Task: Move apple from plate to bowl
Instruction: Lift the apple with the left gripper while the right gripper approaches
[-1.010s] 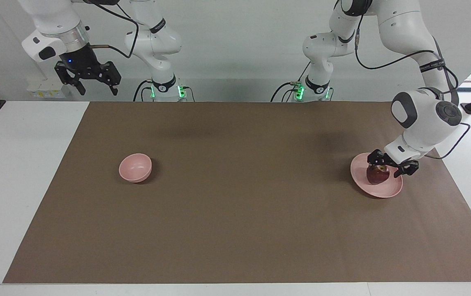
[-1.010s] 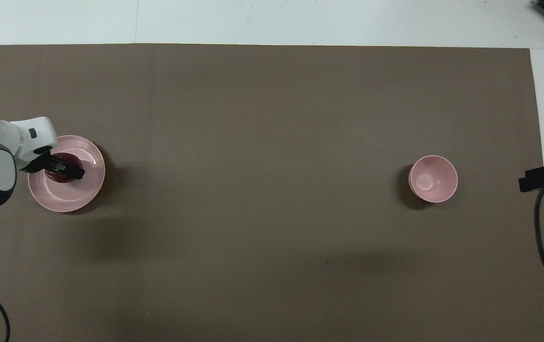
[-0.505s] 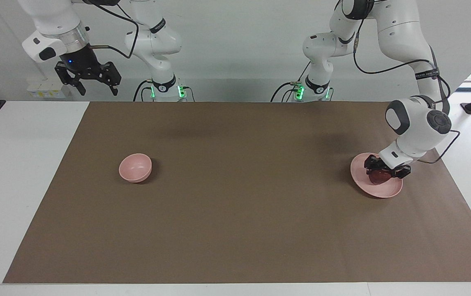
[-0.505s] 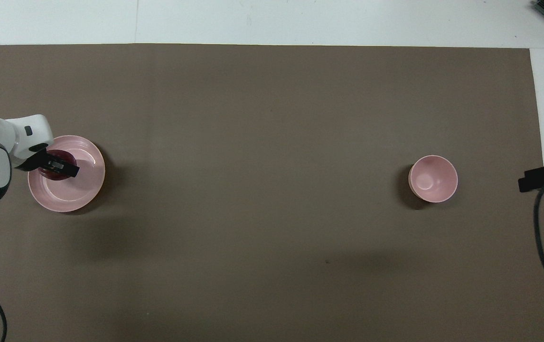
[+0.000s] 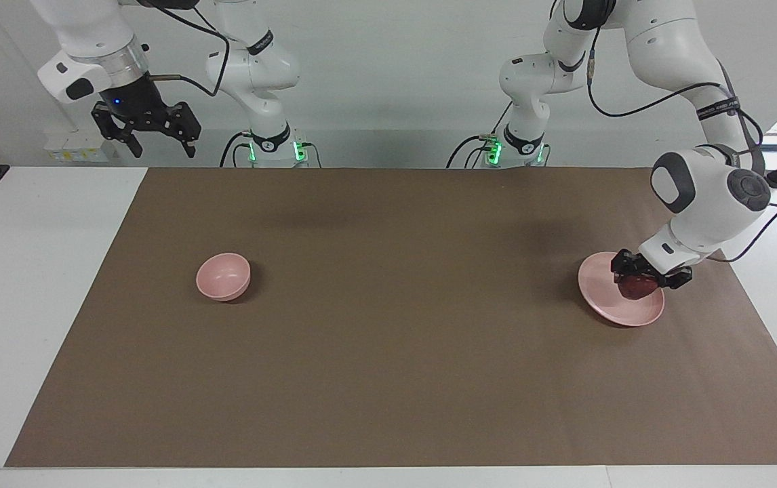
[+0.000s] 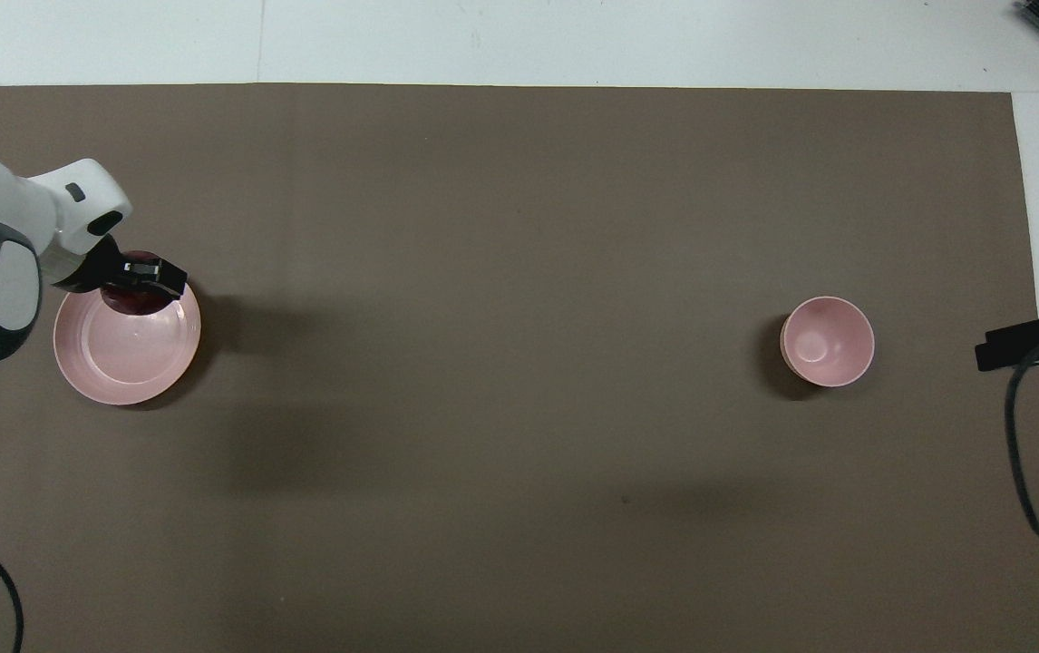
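Note:
The dark red apple (image 5: pixel 636 287) is in my left gripper (image 5: pixel 650 275), which is shut on it and holds it just above the pale pink plate (image 5: pixel 603 297). In the overhead view the apple (image 6: pixel 133 298) and the left gripper (image 6: pixel 144 276) cover the plate's (image 6: pixel 125 365) rim farthest from the robots. The small deep pink bowl (image 5: pixel 223 276) stands empty toward the right arm's end of the table, also seen in the overhead view (image 6: pixel 827 341). My right gripper (image 5: pixel 153 139) waits open, high above the table's edge at its own end.
A brown mat (image 5: pixel 388 318) covers most of the white table (image 5: pixel 36 271). A black cable (image 6: pixel 1032 453) hangs by the right gripper's body (image 6: pixel 1023 343) at the mat's edge. Nothing else lies between plate and bowl.
My left gripper came down around the apple on the plate, shut on it, and has now lifted it slightly off the plate. The right arm has barely moved.

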Motion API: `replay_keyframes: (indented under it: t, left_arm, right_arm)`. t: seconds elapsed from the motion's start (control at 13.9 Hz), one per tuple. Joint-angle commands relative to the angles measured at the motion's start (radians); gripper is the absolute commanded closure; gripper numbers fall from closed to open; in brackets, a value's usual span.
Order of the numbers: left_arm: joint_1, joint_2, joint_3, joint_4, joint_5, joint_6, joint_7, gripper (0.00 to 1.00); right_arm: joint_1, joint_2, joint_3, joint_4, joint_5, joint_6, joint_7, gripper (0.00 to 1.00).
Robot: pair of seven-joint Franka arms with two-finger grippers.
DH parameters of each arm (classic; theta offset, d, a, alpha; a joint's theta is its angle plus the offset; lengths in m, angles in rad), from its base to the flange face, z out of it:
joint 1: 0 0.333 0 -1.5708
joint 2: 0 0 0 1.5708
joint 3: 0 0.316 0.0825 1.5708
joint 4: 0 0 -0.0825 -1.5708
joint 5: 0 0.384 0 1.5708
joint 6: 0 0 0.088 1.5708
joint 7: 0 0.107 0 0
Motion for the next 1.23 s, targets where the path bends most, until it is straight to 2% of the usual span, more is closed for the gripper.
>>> replay_keyframes:
  t: [0.0, 0.14, 0.36, 0.58, 0.72, 0.94, 1.15]
  left_arm:
    - [-0.114, -0.008, 0.012, 0.005, 0.002, -0.012, -0.192, 1.00]
    - [-0.190, -0.010, 0.009, 0.004, -0.007, -0.007, -0.313, 1.00]
    - [-0.307, -0.022, 0.000, 0.004, -0.088, 0.000, -0.474, 1.00]
    - [-0.431, -0.019, -0.021, 0.004, -0.104, 0.039, -0.676, 1.00]
    - [-0.462, -0.013, -0.032, 0.001, -0.147, 0.094, -0.712, 1.00]
    - [-0.482, -0.016, -0.061, -0.007, -0.167, 0.091, -0.729, 1.00]
    - [-0.504, -0.005, -0.066, -0.009, -0.176, 0.145, -0.783, 1.00]
  right_arm:
    - [0.032, -0.024, 0.011, -0.029, 0.006, 0.002, 0.027, 0.00]
    - [0.030, -0.017, 0.013, -0.052, 0.055, 0.017, 0.109, 0.00]
    - [0.037, -0.017, 0.014, -0.130, 0.138, 0.099, 0.245, 0.00]
    - [0.096, -0.015, 0.014, -0.213, 0.217, 0.178, 0.428, 0.00]
    - [0.112, 0.014, 0.014, -0.267, 0.291, 0.237, 0.541, 0.00]
    - [0.135, 0.025, 0.014, -0.364, 0.346, 0.377, 0.482, 0.00]
    - [0.112, 0.028, 0.014, -0.491, 0.550, 0.555, 0.119, 0.00]
